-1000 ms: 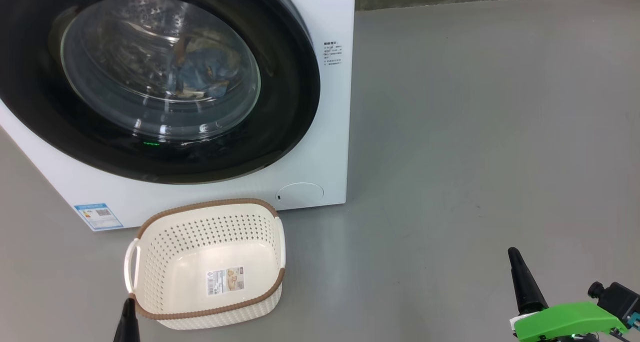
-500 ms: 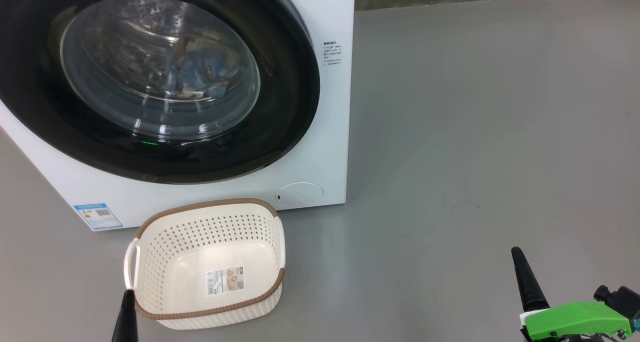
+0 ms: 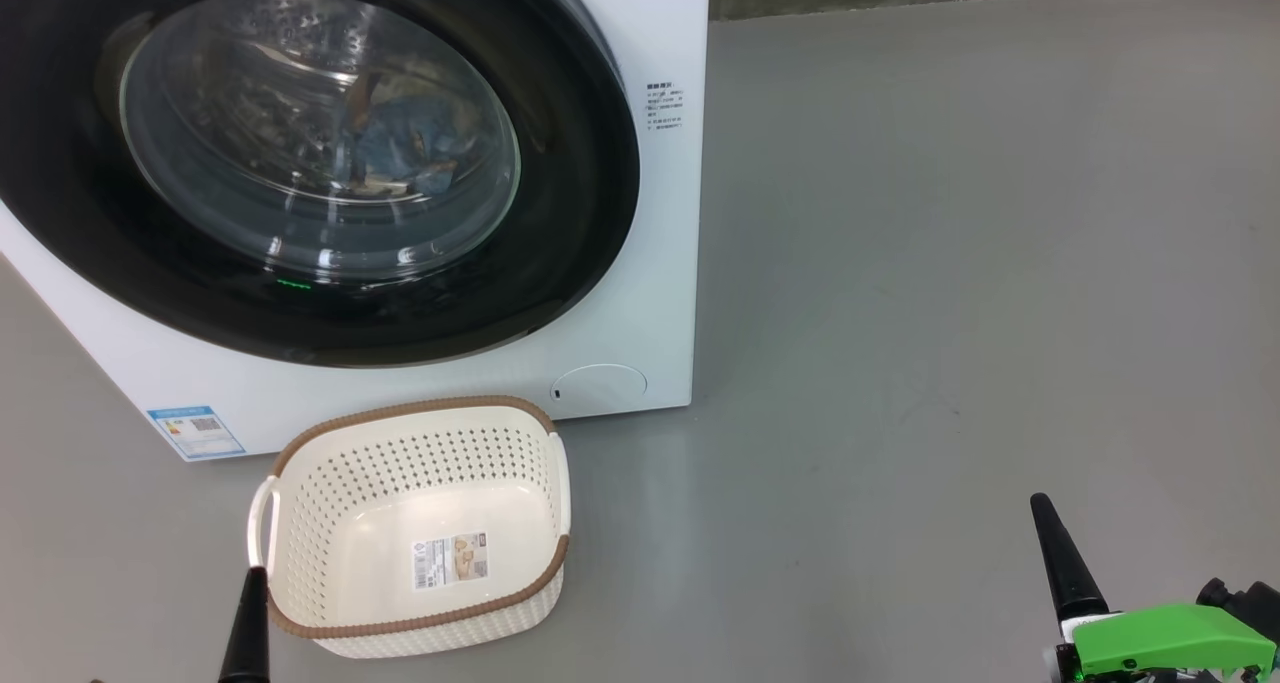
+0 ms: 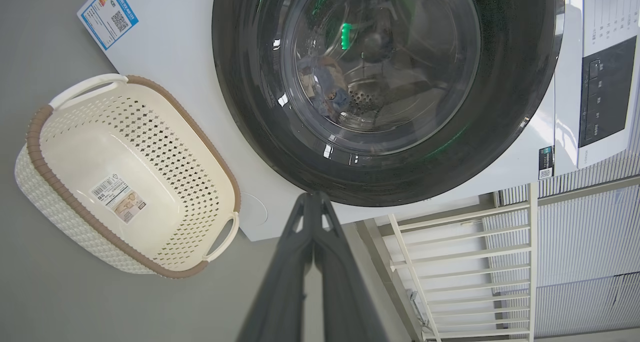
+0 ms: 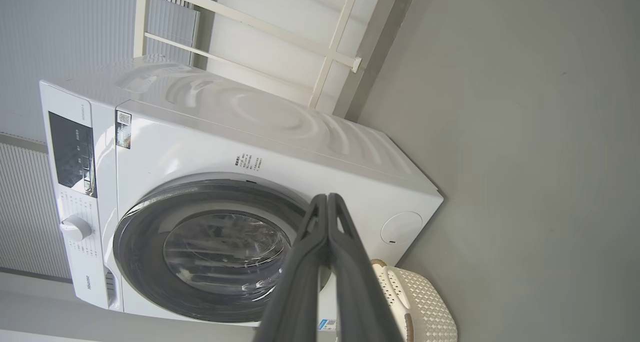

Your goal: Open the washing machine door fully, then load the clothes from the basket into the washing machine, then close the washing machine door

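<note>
Head view: left claw point(image 3: 254, 585) and right claw point(image 3: 1044, 513) pinched together, empty. Ahead, the door point(image 3: 560, 213) looks shut; back off gently, missing the basket point(image 3: 415, 408).

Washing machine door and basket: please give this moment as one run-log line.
door: closed | clothes: inside drum | basket: empty | left gripper: shut, empty | right gripper: shut, empty

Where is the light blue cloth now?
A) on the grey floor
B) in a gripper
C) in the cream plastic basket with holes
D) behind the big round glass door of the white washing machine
D: the light blue cloth shows through the glass of the shut door; the basket holds just its label sticker.
</note>
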### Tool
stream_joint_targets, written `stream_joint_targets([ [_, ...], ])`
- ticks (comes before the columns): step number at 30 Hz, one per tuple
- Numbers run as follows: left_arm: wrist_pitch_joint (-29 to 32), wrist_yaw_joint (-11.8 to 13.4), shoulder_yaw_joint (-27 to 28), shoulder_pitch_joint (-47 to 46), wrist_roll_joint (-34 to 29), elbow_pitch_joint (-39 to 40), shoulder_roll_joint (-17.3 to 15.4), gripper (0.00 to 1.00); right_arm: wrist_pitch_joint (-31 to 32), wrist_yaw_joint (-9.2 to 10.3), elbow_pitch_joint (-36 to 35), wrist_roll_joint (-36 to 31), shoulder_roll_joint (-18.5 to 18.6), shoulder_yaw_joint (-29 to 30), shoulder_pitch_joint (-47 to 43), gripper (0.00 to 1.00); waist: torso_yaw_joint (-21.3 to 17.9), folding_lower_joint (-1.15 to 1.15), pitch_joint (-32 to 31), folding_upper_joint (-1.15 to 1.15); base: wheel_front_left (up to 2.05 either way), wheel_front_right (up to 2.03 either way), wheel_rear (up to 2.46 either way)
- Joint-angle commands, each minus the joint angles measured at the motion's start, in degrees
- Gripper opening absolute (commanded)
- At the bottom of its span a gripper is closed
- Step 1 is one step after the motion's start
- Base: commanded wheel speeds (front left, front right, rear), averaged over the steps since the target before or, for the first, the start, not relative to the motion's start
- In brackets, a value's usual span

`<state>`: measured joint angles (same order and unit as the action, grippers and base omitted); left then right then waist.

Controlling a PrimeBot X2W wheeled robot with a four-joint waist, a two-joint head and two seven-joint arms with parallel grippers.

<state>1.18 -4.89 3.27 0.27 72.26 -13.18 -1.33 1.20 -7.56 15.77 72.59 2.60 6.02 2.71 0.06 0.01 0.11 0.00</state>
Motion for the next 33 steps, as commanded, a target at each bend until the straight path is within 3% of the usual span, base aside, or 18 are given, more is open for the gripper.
stream_joint_targets([
  [1,0.63,-0.97,1.67,-2.98,2.02,0.92,-1.18,0.0,0.5,0.04,-1.65,2.07,0.26,-0.78,2.9,0.0,0.0,0.0,0.0,0.0,0.0,0.0,0.0],
  [33,5.3,-2.59,3.24,-6.47,19.91,-0.89,-1.54,0.0,5.29,0.08,-1.75,19.57,0.28,0.51,3.48,0.0,-0.06,0.0,0.07,0.0,0.0,0.0,0.0],
])
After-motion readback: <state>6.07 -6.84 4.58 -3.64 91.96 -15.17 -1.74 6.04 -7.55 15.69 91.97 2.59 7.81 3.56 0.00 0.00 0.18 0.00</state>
